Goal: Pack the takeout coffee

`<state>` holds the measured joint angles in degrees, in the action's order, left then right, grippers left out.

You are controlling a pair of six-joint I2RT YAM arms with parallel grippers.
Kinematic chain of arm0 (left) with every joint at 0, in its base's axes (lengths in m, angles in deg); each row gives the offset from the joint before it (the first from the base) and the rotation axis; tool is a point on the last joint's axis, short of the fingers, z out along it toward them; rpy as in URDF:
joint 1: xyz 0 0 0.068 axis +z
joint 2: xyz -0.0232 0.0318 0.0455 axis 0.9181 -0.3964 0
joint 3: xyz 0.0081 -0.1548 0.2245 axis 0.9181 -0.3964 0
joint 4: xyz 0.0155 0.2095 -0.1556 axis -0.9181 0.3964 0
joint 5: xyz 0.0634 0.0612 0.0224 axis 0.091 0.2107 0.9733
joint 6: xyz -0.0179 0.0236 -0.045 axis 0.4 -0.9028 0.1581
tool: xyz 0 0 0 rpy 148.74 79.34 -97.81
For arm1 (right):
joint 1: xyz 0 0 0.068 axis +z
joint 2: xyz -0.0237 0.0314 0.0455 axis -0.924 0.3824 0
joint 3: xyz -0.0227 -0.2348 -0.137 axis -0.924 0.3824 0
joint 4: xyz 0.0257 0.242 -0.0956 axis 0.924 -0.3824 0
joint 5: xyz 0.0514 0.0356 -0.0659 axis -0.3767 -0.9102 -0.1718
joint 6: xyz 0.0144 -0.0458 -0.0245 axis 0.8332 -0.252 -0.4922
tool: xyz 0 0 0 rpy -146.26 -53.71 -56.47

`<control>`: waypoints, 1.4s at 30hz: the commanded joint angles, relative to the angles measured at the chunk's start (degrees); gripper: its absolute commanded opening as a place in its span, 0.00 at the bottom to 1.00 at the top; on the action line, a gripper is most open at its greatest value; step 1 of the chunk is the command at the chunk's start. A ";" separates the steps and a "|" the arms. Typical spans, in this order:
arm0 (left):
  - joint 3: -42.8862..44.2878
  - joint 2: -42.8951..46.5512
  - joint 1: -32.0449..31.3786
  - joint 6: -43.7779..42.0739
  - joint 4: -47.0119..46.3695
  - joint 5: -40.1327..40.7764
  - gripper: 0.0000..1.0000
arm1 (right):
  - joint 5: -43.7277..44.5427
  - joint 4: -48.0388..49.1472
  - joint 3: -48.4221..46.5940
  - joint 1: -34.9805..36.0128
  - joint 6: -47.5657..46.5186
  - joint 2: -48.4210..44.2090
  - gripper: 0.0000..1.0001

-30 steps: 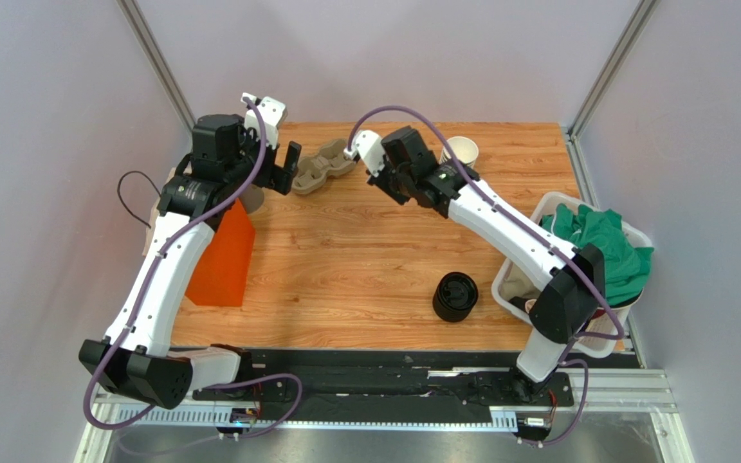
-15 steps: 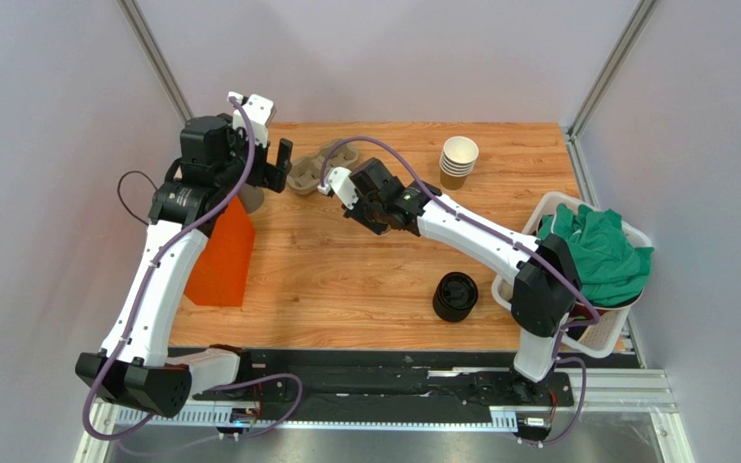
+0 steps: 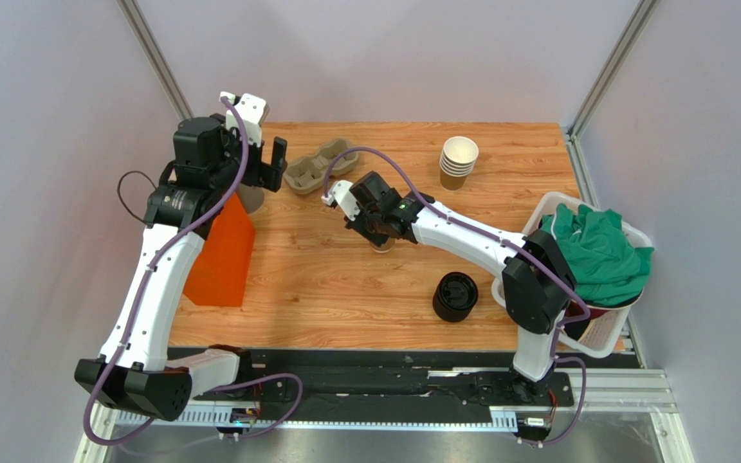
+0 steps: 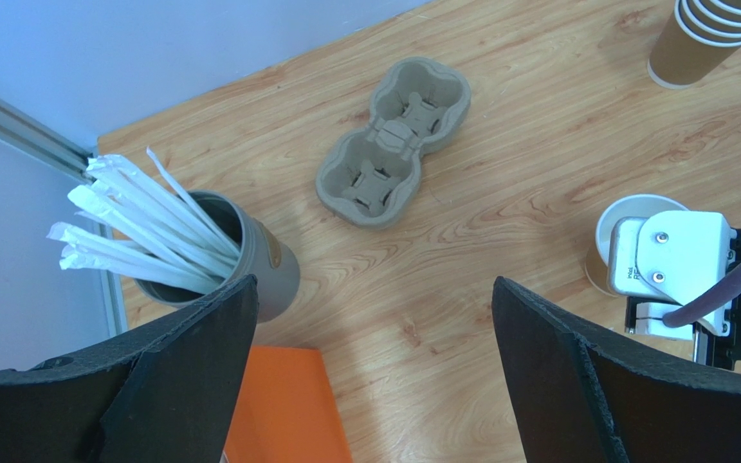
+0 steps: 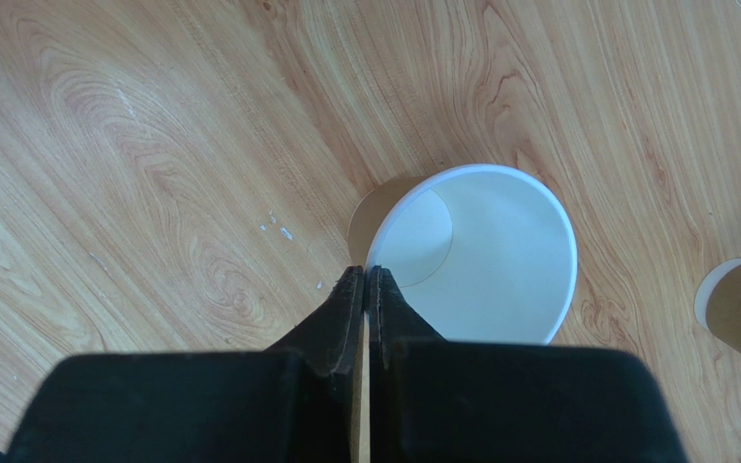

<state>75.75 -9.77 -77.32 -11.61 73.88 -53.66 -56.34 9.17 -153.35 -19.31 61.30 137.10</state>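
A single brown paper cup, white inside and with no lid on it, is upright at mid-table. It also shows in the top view and the left wrist view. My right gripper is shut on its rim, one finger inside and one outside, and shows in the top view too. I cannot tell if the cup rests on the wood. My left gripper is open and empty, high over the table's back left. A pile of black lids sits near the front.
A two-slot pulp cup carrier lies at the back. A stack of lidless brown cups stands back right. A cup of straws and an orange block are at left. A white basket with green cloth is at right.
My right gripper has carried the single cup from beside the cup stack leftward and nearer, to mid-table. My left gripper has drifted slightly left and stayed open.
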 commanded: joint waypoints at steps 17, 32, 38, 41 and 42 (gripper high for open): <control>-1.00 1.91 0.39 0.98 -2.07 -1.70 0.99 | -0.87 4.49 0.19 0.75 2.33 1.30 0.15; -0.30 2.53 0.48 0.45 -1.01 -6.34 0.99 | 2.64 -7.72 -7.36 0.49 -3.37 -6.78 0.62; -1.35 3.85 0.39 -0.68 -0.49 -14.33 0.99 | 4.93 -12.74 2.98 -1.00 -6.63 -21.09 0.62; -0.31 4.81 0.31 -3.05 1.79 -18.21 0.99 | 1.86 -12.13 12.65 -2.76 -8.64 -30.93 0.61; 0.57 5.08 0.31 -4.89 2.76 -18.92 0.99 | 0.03 -12.04 14.85 -3.29 -9.52 -35.92 0.60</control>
<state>74.54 -7.32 -77.06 -12.33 74.36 -65.50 -53.65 -0.31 -146.73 -20.62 55.93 111.89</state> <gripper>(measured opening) 0.990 0.612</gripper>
